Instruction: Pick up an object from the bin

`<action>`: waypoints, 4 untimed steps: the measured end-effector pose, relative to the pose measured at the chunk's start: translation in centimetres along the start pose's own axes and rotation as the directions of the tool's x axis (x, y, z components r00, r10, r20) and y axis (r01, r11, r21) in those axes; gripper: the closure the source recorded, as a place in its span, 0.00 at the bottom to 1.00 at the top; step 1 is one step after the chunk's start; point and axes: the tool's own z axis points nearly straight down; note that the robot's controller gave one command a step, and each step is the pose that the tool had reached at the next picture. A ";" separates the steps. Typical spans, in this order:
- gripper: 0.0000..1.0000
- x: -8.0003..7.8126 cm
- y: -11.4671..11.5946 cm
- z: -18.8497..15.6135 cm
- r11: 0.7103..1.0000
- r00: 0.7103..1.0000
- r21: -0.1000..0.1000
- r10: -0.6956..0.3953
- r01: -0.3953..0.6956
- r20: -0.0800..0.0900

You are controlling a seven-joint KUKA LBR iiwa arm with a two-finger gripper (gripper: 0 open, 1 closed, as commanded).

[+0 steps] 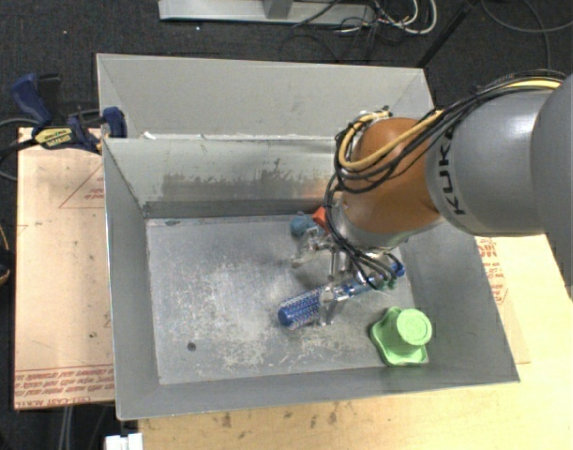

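As the arm [511,157] reaches in from the right of the camera view, its rounded orange cover [384,181], looped with yellow and black cables, hangs over the middle-right part of the grey metal bin [220,270]. Below that cover the gripper [331,279] is down close to the bin floor, a little right of centre. Its metal parts stand right at the middle of a blue ridged cylinder [303,308], which lies on the floor tilted, its left end nearer the front wall. The metal looks to be touching the cylinder, but the wrist hides the tips from above. Whether the gripper is spread or closed, and whether it has any hold on the cylinder, cannot be told.

A green plastic piece [401,336] with a round top rests on the floor near the front right corner, just right of the cylinder and apart from it. Near the back wall, beside the edge of the orange cover, lie a small blue thing [299,223] and a small orange thing [319,216], close together. The left half of the floor shows scuffed bare metal.
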 end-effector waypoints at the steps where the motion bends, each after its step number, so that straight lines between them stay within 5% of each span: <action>1: 0.00 0.5 -2.6 0.1 1.000 1.000 0.000 -0.013 0.013 -0.003; 2: 0.00 0.2 -2.6 2.5 0.987 0.987 -0.001 0.159 -0.159 -0.001; 3: 0.00 0.0 -2.6 2.3 0.988 0.988 0.000 0.157 -0.157 -0.002; 4: 1.00 -0.2 -2.6 2.0 0.987 0.987 0.000 0.158 -0.158 0.005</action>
